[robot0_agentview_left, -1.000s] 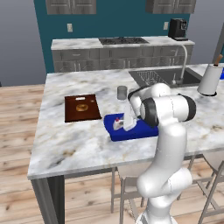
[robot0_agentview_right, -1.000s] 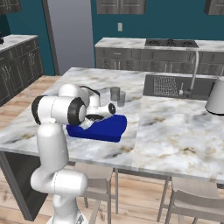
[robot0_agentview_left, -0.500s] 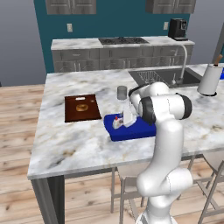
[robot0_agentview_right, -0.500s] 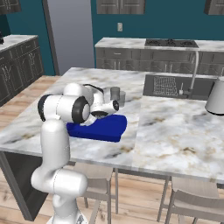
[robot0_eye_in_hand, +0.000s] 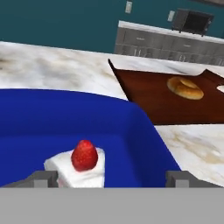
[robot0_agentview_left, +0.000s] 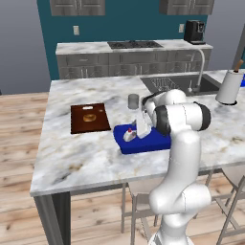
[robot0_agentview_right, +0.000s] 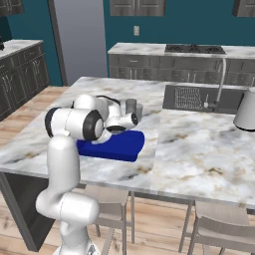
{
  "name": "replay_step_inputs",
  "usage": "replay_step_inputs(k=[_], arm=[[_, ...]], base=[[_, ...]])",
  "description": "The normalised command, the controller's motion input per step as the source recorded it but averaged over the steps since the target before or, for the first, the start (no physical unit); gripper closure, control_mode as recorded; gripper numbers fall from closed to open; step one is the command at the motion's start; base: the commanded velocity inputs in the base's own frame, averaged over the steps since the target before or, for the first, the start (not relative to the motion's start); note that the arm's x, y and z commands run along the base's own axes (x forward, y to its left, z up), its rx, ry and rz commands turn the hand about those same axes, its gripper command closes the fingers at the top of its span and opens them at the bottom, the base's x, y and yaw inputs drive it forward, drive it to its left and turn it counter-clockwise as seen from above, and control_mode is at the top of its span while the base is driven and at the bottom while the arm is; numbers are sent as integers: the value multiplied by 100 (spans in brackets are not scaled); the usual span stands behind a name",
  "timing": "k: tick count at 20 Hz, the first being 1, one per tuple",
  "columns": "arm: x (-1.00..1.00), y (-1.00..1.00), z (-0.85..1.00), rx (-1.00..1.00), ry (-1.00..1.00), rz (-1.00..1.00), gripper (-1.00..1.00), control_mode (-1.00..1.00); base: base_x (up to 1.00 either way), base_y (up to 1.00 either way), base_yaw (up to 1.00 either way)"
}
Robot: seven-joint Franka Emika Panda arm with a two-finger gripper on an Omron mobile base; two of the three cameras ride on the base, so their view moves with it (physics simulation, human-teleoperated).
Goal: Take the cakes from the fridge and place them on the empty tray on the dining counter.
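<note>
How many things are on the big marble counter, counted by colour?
Blue: 2, the tray and a thing behind the paper roll
Brown: 2, the wooden board and the round pastry on it
White with red top: 1, the cake in the tray
Grey: 2, the cups
Total: 7

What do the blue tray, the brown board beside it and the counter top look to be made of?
The tray looks like plastic: uniform bright blue, smooth, soft sheen, rounded moulded rim. The board looks like dark stained wood: reddish-brown, faint grain, though the render leaves it open. The counter top looks like polished marble: white-grey with darker and tan veining.
</note>
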Motion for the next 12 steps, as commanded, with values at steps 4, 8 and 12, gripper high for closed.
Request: replay_step_inputs(k=[4, 8, 12], arm=[[-54, -8, 89, 0, -4, 10, -100, -100], [-99, -28, 95, 0, -7, 8, -100, -100], [-100, -25, 99, 0, -30, -5, -100, -100]], base=[[0, 0, 0], [0, 0, 0], [0, 0, 0]])
